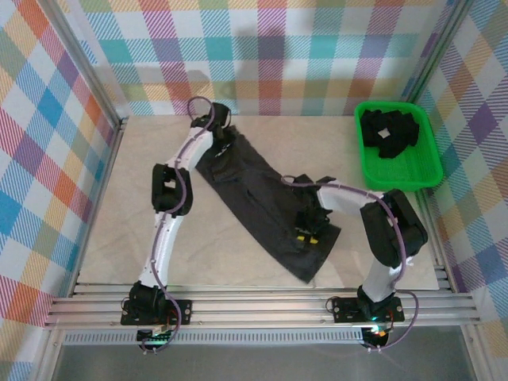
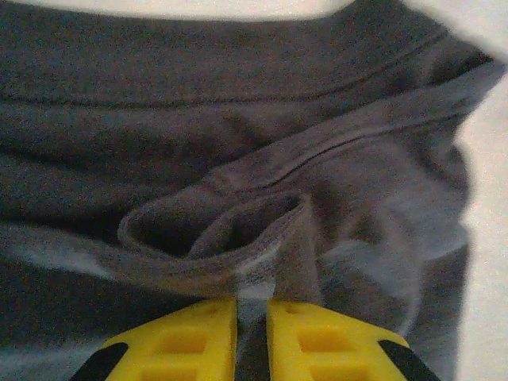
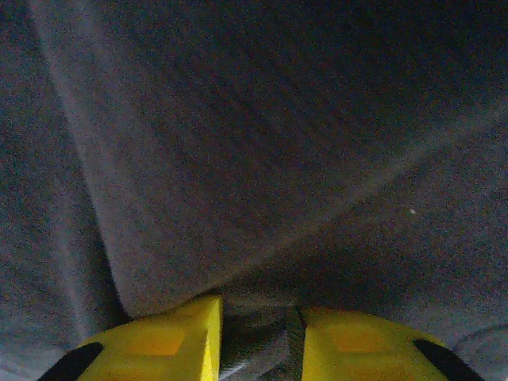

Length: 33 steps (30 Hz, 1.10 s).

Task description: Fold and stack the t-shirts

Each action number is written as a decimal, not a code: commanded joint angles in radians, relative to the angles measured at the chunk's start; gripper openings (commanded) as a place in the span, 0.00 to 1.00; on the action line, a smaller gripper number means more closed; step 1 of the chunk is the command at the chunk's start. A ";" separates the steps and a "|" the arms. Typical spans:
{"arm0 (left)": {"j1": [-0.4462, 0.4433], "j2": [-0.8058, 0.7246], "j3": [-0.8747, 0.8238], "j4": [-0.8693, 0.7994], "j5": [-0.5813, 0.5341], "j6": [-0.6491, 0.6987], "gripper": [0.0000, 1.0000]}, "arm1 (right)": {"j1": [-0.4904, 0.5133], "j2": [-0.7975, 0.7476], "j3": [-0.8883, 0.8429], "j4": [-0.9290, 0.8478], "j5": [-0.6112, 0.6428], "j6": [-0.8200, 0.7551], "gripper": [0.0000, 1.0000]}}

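Charcoal cloth is laid diagonally across the tabletop (image 1: 119, 230). One t-shirt (image 1: 254, 198) is stretched from the far middle toward the near right. It is narrowed into a long band, as if its sides were already turned in, though that cannot be confirmed from the overhead view. No folded pile is made on the tabletop yet.

At the far right, a heap of crumpled t-shirts (image 1: 393, 127) is kept in the green bin (image 1: 401, 176), with a small white tag (image 1: 383, 133) turned upward on one of them. The task is therefore judged to be at an early stage. One shirt is partway through its fold. The others are left to be taken out, folded and stacked.

The far end of the t-shirt is held by the left gripper (image 2: 252, 317). Its yellow fingers are drawn almost together, and a thin ridge of hem is pinched between them. The near right end lies under the right gripper (image 3: 258, 341), where nothing is clamped between fingers set a little further apart.

The fabric is seen to be soft, matte and unprinted. A stitched hem is visible just beyond the left gripper, rolled into a small open loop. Long shallow creases are drawn across the cloth ahead of the right gripper.
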<state>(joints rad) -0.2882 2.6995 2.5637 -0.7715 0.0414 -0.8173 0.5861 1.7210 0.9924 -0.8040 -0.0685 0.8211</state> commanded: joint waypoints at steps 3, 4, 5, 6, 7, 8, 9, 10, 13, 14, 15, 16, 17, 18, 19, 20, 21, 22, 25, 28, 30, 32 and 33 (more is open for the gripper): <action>-0.058 0.162 0.201 0.265 0.181 -0.089 0.27 | 0.123 -0.020 -0.128 0.359 -0.273 0.414 0.33; -0.061 0.165 0.201 0.306 0.188 -0.103 0.30 | 0.126 -0.008 -0.105 0.380 -0.290 0.427 0.34; -0.064 0.161 0.203 0.344 0.195 -0.114 0.33 | 0.124 0.004 -0.075 0.403 -0.313 0.436 0.36; -0.065 0.151 0.203 0.372 0.199 -0.120 0.37 | 0.121 0.016 -0.046 0.426 -0.344 0.443 0.37; -0.064 0.137 0.204 0.383 0.198 -0.120 0.40 | 0.120 0.030 -0.023 0.444 -0.378 0.449 0.38; -0.062 0.117 0.205 0.386 0.197 -0.115 0.46 | 0.118 0.041 0.006 0.448 -0.415 0.458 0.38; -0.059 0.090 0.205 0.369 0.186 -0.106 0.50 | 0.117 0.043 0.030 0.431 -0.436 0.459 0.39; -0.056 0.063 0.204 0.333 0.170 -0.095 0.52 | 0.116 0.037 0.047 0.398 -0.439 0.456 0.39; -0.053 -0.065 0.189 0.193 0.092 -0.034 0.58 | 0.093 -0.042 0.052 0.283 -0.415 0.427 0.41; -0.057 -0.123 0.163 0.147 0.064 -0.013 0.59 | 0.076 -0.084 0.037 0.257 -0.408 0.420 0.42; -0.061 -0.185 0.115 0.116 0.044 0.003 0.59 | 0.057 -0.130 0.014 0.236 -0.404 0.411 0.43; -0.065 -0.245 0.048 0.101 0.030 0.012 0.59 | 0.039 -0.172 -0.005 0.217 -0.400 0.400 0.43; -0.072 -0.324 -0.050 0.099 0.018 0.023 0.59 | 0.016 -0.221 -0.026 0.192 -0.393 0.376 0.44; -0.079 -0.407 -0.160 0.105 0.014 0.032 0.59 | -0.010 -0.266 -0.044 0.161 -0.381 0.334 0.44; -0.086 -0.479 -0.266 0.109 0.011 0.037 0.58 | -0.032 -0.304 -0.051 0.123 -0.365 0.283 0.45; -0.093 -0.556 -0.382 0.104 0.015 0.037 0.58 | -0.059 -0.338 -0.054 0.061 -0.332 0.201 0.45; -0.103 -0.625 -0.483 0.089 0.034 0.034 0.57 | -0.083 -0.366 -0.049 -0.009 -0.282 0.110 0.45; -0.109 -0.679 -0.589 0.074 0.060 0.034 0.56 | -0.096 -0.384 -0.045 -0.061 -0.233 0.036 0.46; -0.148 -0.840 -0.908 0.020 0.154 0.056 0.48 | -0.111 -0.388 -0.059 -0.107 -0.148 -0.176 0.49; -0.209 -0.977 -1.211 0.007 0.236 0.063 0.42 | -0.111 -0.297 -0.064 -0.069 -0.157 -0.285 0.46; -0.246 -1.038 -1.367 0.028 0.259 0.025 0.40 | -0.106 -0.229 -0.070 -0.018 -0.175 -0.306 0.42; -0.272 -1.082 -1.463 0.102 0.253 -0.030 0.41 | -0.096 -0.187 -0.076 0.024 -0.208 -0.304 0.38; -0.277 -1.092 -1.495 0.142 0.233 -0.051 0.41 | -0.084 -0.176 -0.079 0.042 -0.214 -0.299 0.37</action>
<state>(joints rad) -0.5571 1.6596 1.1316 -0.6704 0.2527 -0.8085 0.4808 1.5223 0.9253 -0.7898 -0.2623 0.6106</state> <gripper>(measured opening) 0.406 0.372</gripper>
